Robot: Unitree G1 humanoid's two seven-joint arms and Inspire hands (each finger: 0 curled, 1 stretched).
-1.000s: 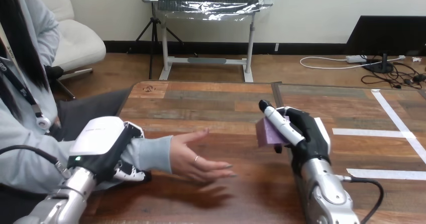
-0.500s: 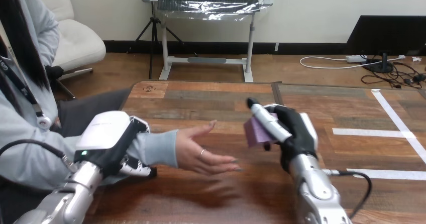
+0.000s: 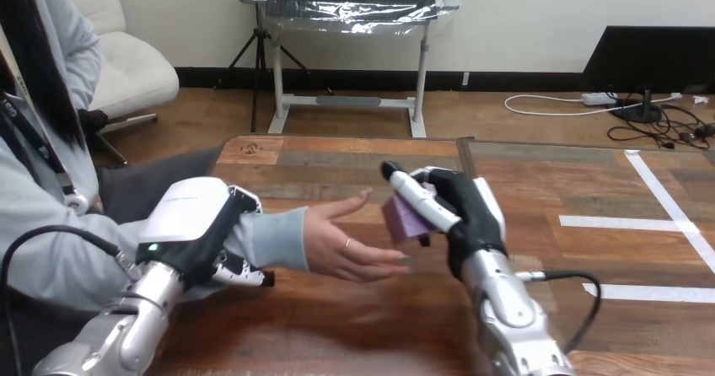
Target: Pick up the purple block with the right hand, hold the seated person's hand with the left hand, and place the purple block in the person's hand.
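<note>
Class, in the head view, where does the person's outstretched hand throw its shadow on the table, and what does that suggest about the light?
Head view: the person's hand casts a soft-edged shadow on the wooden table, offset towards the camera, so light probably comes from above and beyond; head view: the purple block in the right hand shows no glare.

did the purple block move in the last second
Yes. The purple block, held in the right hand, has moved left, away from the white tape lines and closer to the person's hand.
</note>
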